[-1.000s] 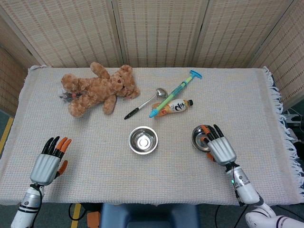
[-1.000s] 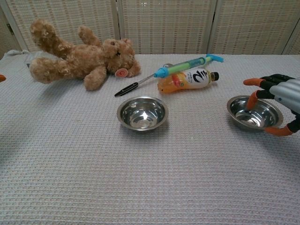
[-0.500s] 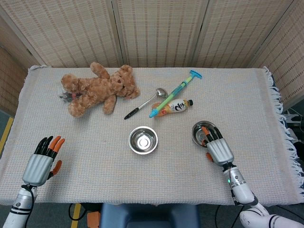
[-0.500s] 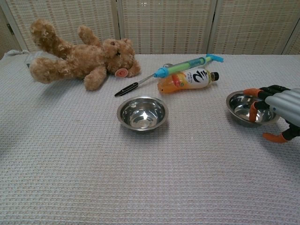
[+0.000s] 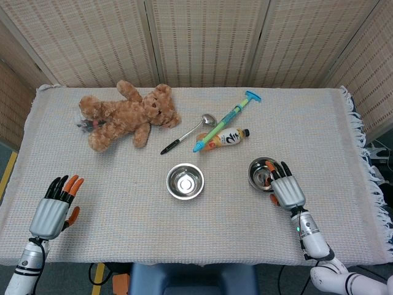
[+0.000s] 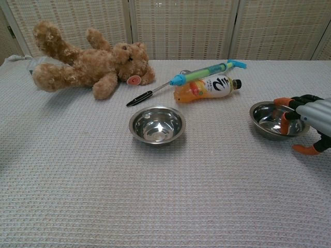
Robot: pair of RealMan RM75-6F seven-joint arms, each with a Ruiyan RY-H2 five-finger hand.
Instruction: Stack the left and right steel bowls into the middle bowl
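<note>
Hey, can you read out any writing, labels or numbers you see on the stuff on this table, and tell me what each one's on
Bottle: white label with one large dark character, shaped somewhat like a "2" or "Z"; the small print beside it is too blurred to read.
Teddy bear: round red tag with a mark too small to read.
Nothing else carries readable text.

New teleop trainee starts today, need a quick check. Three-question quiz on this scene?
1. True or false: the spoon lies in a bowl.
2. Which hand has its fingers over a bowl's rim? A) left hand B) right hand
3. How many steel bowls are in view?
Key: 1 false; 2 B; 3 two, the middle bowl and the right bowl.
</note>
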